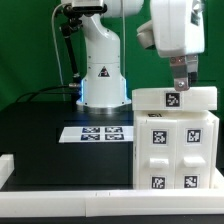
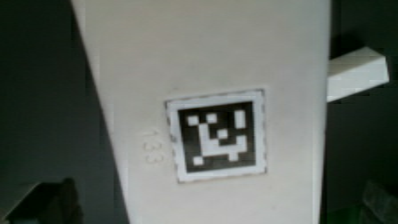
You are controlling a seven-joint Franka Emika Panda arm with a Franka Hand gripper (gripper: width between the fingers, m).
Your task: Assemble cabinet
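The cabinet body, a large white box with tagged doors on its front, stands at the exterior view's right on the black table. A white tagged panel lies across its top. My gripper hangs straight down over this panel, its fingertips at or just above the panel's upper face. In the wrist view the panel with its tag fills the middle. My gripper straddles it, with a dark finger standing apart from the panel's edge. The jaws look open and hold nothing.
The marker board lies flat in the middle of the table in front of the arm's base. A low white rim runs along the table's front, with a white block at the exterior view's left edge.
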